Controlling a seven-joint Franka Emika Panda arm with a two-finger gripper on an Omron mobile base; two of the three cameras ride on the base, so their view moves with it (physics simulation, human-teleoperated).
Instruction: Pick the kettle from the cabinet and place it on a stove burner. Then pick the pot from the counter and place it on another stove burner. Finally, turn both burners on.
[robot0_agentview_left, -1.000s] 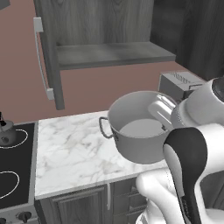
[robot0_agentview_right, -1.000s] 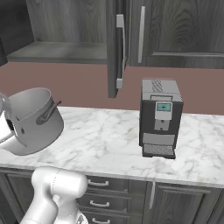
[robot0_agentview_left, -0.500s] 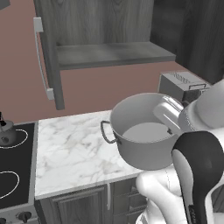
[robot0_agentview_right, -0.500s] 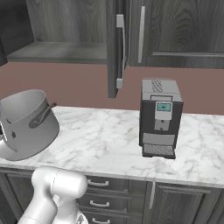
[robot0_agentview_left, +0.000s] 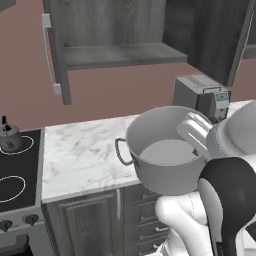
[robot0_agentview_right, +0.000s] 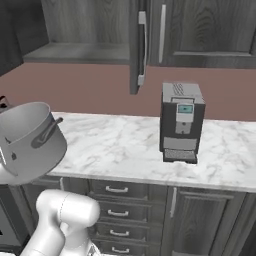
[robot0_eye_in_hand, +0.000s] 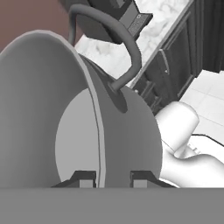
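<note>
- Wide grey steel pot (robot0_agentview_left: 167, 150), lidless, two loop handles: held off the white marble desk (robot0_agentview_left: 85, 155) at its front edge, tilted, mouth facing up and toward the stove.
- Gripper (robot0_eye_in_hand: 113, 178): jaws clamped across the pot's rim wall.
- Small grey kettle (robot0_agentview_left: 9, 137): upright on a back burner (robot0_agentview_left: 25, 145).

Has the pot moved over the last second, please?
Yes. In the right base view the pot has shifted slightly left, away from the coffee machine, gripped at its rim by the fingers.
</note>
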